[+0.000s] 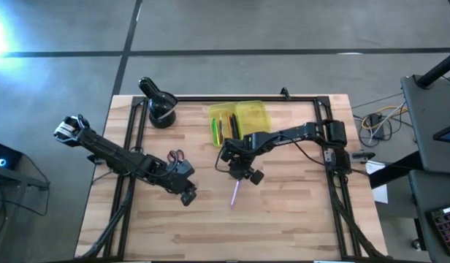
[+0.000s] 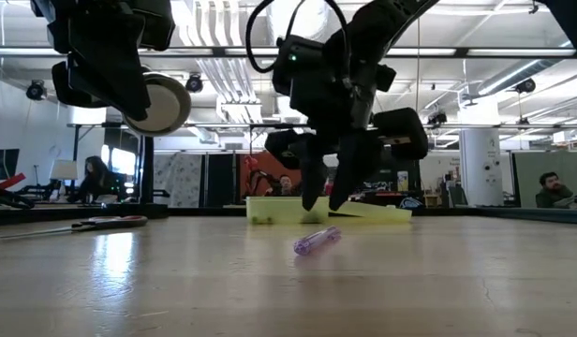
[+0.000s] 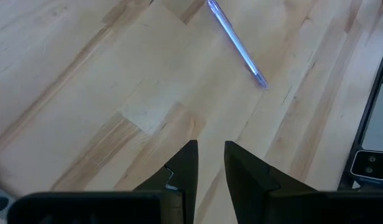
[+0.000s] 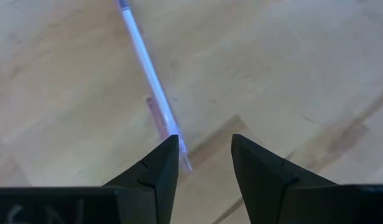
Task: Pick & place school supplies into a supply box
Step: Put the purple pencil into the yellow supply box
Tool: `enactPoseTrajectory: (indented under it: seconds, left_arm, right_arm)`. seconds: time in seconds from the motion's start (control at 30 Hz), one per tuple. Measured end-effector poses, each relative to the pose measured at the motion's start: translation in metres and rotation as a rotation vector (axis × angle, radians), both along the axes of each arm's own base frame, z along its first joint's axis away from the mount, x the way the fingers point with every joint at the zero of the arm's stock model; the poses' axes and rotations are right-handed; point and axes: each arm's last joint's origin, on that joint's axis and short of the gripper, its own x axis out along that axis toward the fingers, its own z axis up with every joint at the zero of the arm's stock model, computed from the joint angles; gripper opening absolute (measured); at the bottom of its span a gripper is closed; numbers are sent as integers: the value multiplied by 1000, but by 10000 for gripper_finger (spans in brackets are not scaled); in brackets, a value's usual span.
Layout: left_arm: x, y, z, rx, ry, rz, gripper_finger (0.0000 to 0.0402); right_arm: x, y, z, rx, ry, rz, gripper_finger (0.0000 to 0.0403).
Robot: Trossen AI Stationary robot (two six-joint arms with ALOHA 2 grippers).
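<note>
Purple pen [image 1: 235, 193] alone on bare wood mid-table, right end effector [image 1: 240, 174] spread above its end, left end effector [image 1: 187, 196] parted, empty.

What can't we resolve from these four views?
- Supply box contents: high view, too small to count; low view shows only its wall.
- Pen: wrist views cut off its far end; right wrist blurred.
- Scissors: high view, left arm hides the blades.
- Right gripper: height above the table unclear.
</note>
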Motion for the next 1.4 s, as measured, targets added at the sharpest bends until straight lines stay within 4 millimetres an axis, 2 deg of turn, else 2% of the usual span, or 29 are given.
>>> enactPoseTrajectory:
  seconds: [0.27,0.53,0.93,1.07,1.3,1.4]
  left_arm:
    - [-1,-4,0,-21,-1,8,62]
    - [-3,-7,0,-47,-1,36,62]
    - [-4,-12,1,-71,-12,76,62]
    - [-5,-12,1,-79,-14,81,62]
    - [-4,-13,1,-80,-18,82,62]
    - [-4,-13,1,-79,-18,81,62]
  right_arm:
    - [-3,5,-4,1,1,43,133]
    - [-2,20,-11,-15,-67,113,127]
    - [-16,21,-30,-94,-38,109,113]
    - [-16,21,-31,-112,-23,79,95]
    - [-16,21,-31,-103,0,35,31]
    - [-17,21,-29,-103,7,11,16]
